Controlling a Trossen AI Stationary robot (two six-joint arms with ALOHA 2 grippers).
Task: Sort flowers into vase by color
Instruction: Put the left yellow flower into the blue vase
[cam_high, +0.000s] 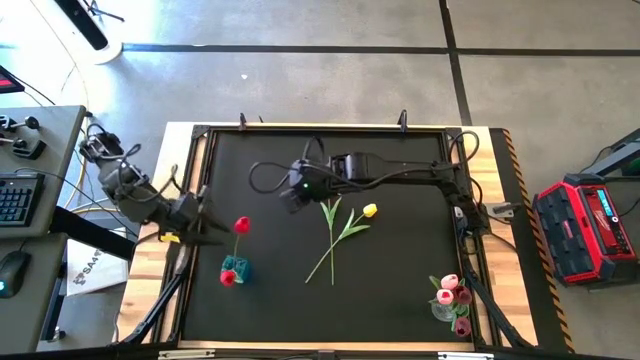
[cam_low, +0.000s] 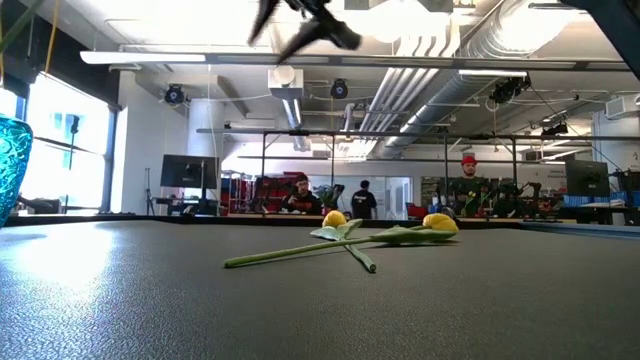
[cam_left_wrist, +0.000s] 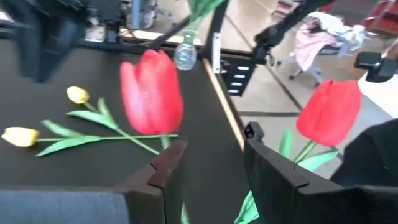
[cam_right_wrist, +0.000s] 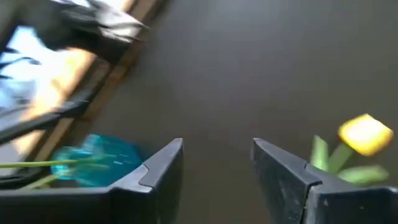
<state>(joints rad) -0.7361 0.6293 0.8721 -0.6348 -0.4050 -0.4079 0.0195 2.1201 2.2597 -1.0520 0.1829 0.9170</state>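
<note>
Centrally, two yellow tulips (cam_high: 345, 228) crossed; clear vase (cam_high: 443, 310) holds pink tulips (cam_high: 453, 291).

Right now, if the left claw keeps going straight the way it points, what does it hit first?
Likely the red tulip right ahead of the left claw, just off its open fingers. Past that lie the two yellow tulips on the mat. Depth from the wrist view is uncertain.

Red tulips (cam_high: 241, 225) stand in a teal vase (cam_high: 237, 267); yellow tulips (cam_high: 369, 210) with green stems lie on the black counter (cam_high: 390, 290); pink tulips (cam_high: 449, 283) fill a clear vase (cam_high: 443, 311).
</note>
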